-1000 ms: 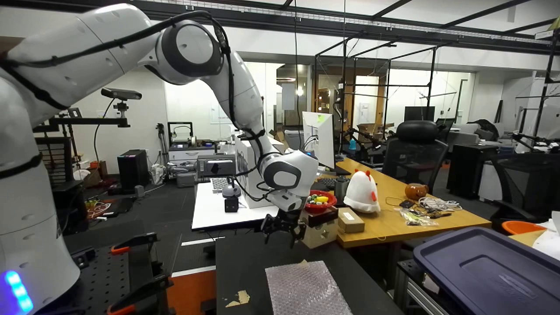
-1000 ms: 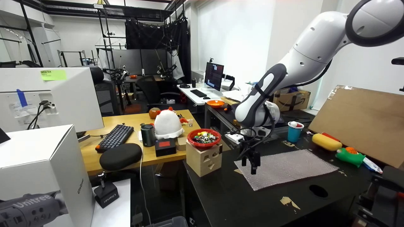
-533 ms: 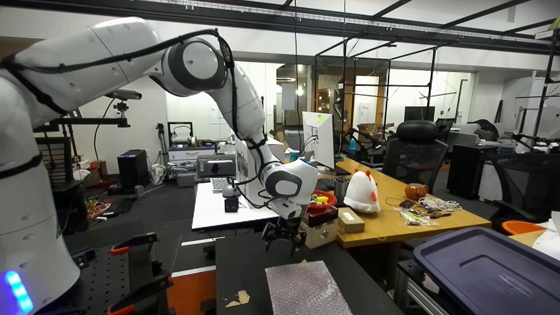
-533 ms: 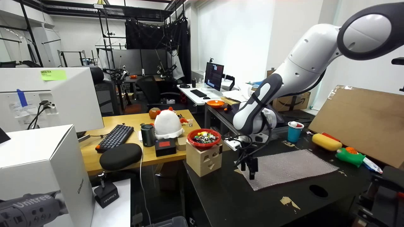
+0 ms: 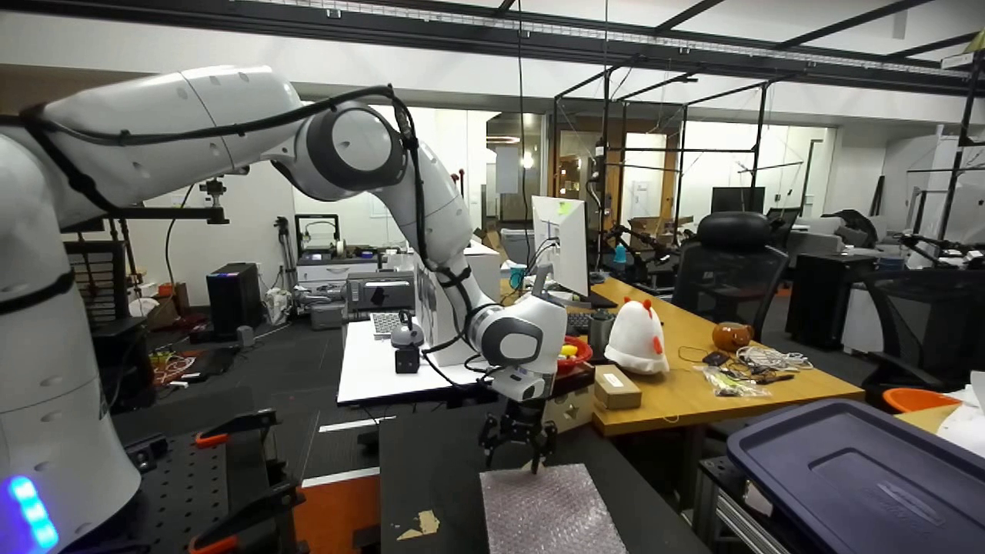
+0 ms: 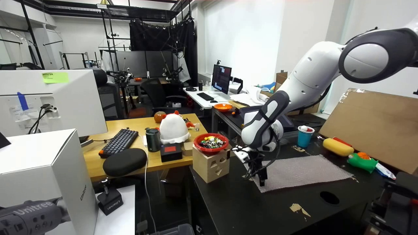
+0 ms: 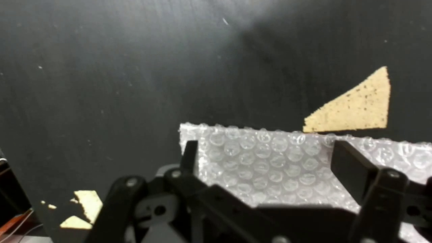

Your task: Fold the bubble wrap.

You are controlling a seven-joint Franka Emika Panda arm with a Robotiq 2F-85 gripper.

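Note:
The bubble wrap is a pale translucent sheet lying flat on the black table; it also shows in an exterior view. My gripper points down at the end of the sheet and also shows in an exterior view. In the wrist view the gripper is open, its jaws wide apart with nothing between them but the bubble wrap below. One finger stands by the sheet's corner, the other over the sheet. One fingertip seems to touch the sheet, but I cannot tell for certain.
A wooden block with a red bowl stands near the gripper at the table's end. A blue cup, a yellow toy and a green toy stand along the table's side, before a cardboard sheet.
The arm and gripper have come down to the end of the bubble wrap. The bubble wrap has shifted slightly, to the right in both exterior views. The gripper stays open.

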